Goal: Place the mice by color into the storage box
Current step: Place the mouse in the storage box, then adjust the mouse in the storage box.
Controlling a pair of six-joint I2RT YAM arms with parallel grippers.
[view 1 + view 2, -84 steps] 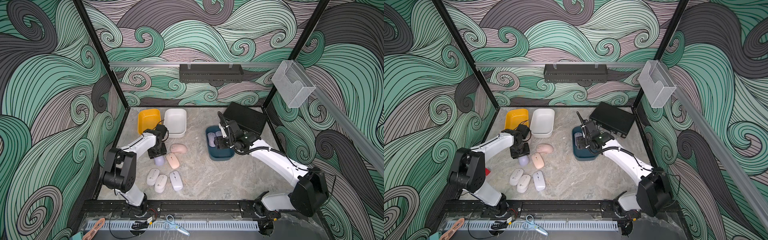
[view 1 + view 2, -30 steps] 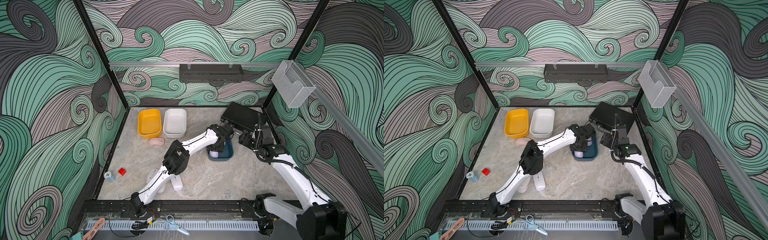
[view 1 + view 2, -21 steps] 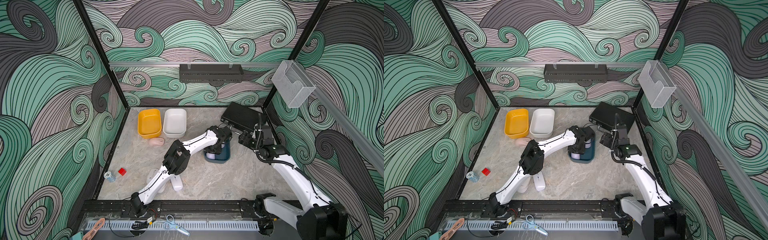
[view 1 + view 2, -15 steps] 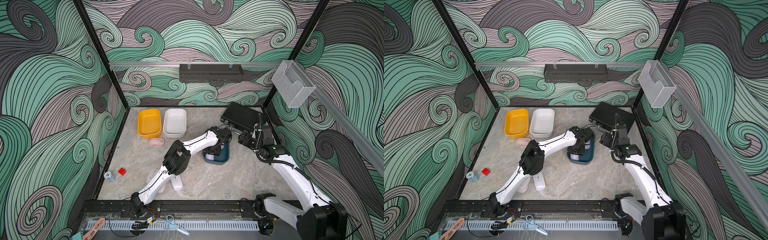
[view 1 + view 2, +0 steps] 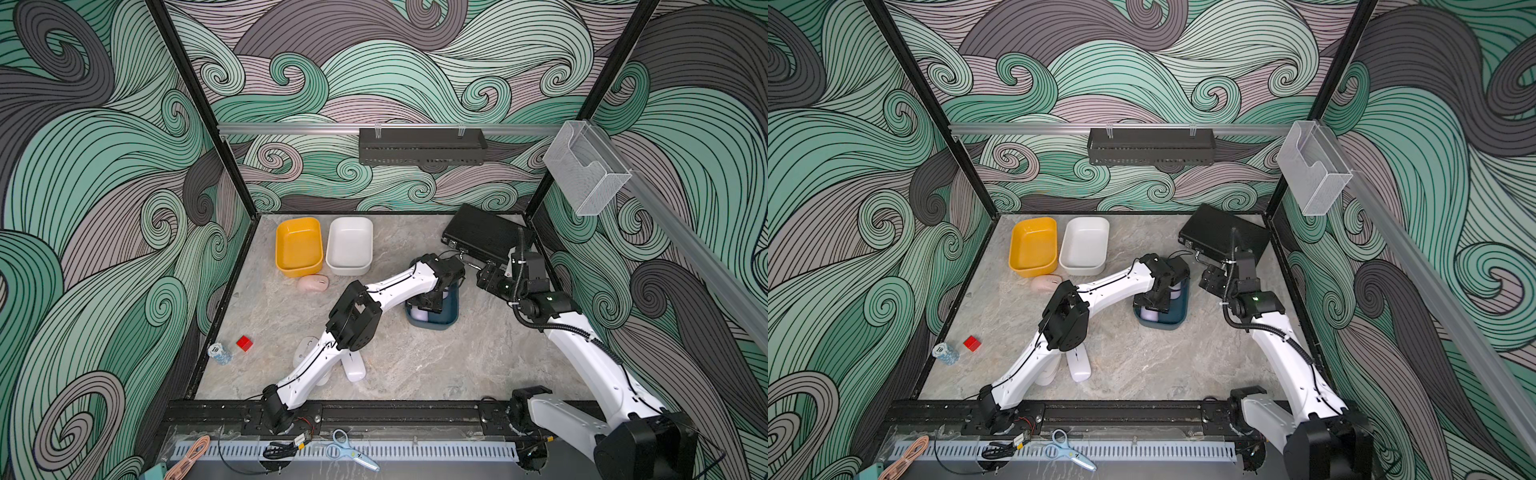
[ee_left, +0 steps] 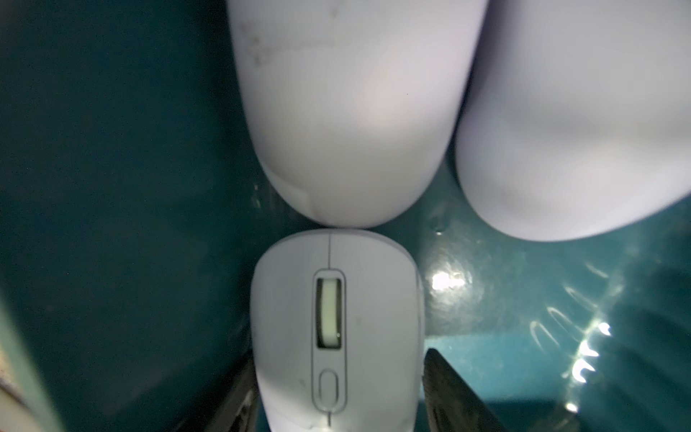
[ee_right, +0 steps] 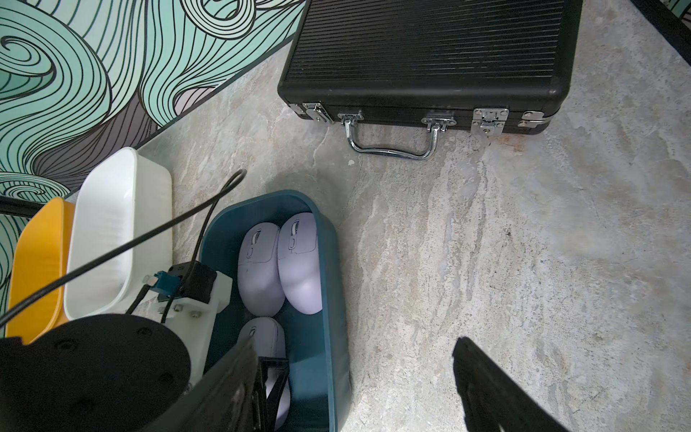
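Left claw [image 6: 338, 359] flanks a lavender mouse [image 6: 336, 299] lying in the teal bin [image 6: 112, 187].

In both top views my left wrist covers my left gripper [image 6: 338, 359] and much of the deep teal oval plastic bin [image 5: 444, 320]. In the left wrist view the bottom edge cuts off the fingers [image 6: 445, 389] and the rear of the lavender oval mouse [image 6: 336, 318] between them. Whether they press it, I cannot tell. The two blurred lavender mice [image 6: 347, 112] beyond it run off the frame. My left forearm hides most of an off-white oval mouse [image 5: 304, 348].
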